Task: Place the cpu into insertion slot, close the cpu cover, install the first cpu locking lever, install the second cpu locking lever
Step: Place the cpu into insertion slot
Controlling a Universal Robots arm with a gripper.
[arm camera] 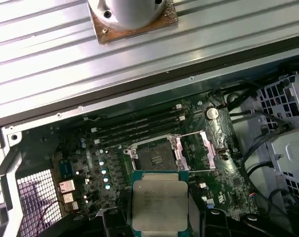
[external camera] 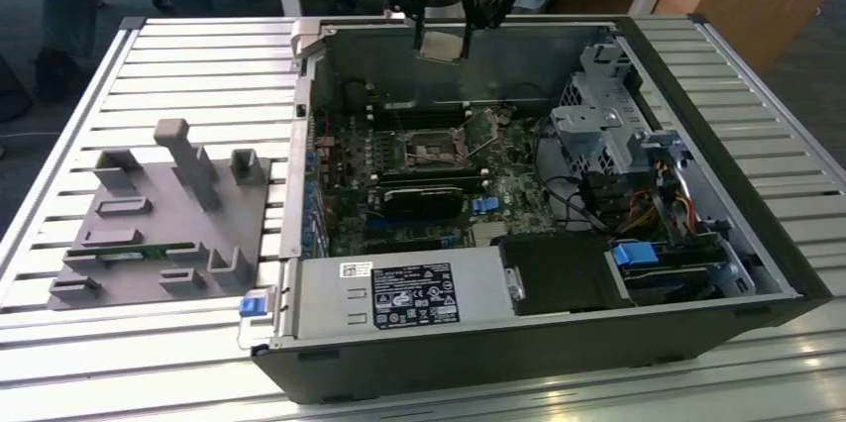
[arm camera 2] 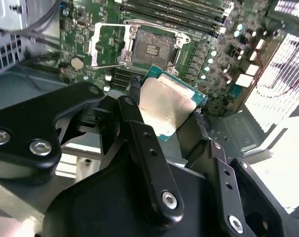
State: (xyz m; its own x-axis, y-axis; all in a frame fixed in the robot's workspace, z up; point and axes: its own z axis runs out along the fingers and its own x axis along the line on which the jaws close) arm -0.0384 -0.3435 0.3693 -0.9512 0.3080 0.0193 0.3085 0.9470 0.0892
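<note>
The gripper [external camera: 442, 38] is clamped on the cpu [external camera: 441, 46], its two black fingers [arm camera 2: 135, 94] pressing against opposite edges of the flat square chip. In the second wrist view the gripper [arm camera 2: 166, 101] holds the cpu [arm camera 2: 164, 106] between its fingertips with the dull silver top facing the camera and a green border showing along the outer edges. In the first wrist view the cpu [arm camera: 158, 205] sits in the same grip, with the gripper [arm camera: 159, 210] closed on its two sides.

In the exterior view the cpu hangs in the air, high over the far side of the open computer case [external camera: 529, 343] and well apart from the board below. It touches nothing but the fingers.

The insertion slot [external camera: 430, 152] lies on the green motherboard [external camera: 396, 229] under the gripper, and its dark centre is bare. In both wrist views the insertion slot [arm camera 2: 151, 47] [arm camera: 154, 158] shows just past the free edge of the cpu. The cpu cover [arm camera 2: 107, 47] [arm camera: 201, 150] is swung open and stands just beside the slot, a thin metal frame with green board showing through its window.

Long black memory slots [arm camera: 139, 126] run along the far side of the socket. A silver power supply [external camera: 403, 293] fills the near corner of the case. The case rests on a slatted metal table [external camera: 198, 55], with a grey fixture tray [external camera: 158, 214] on the exterior view's left
</note>
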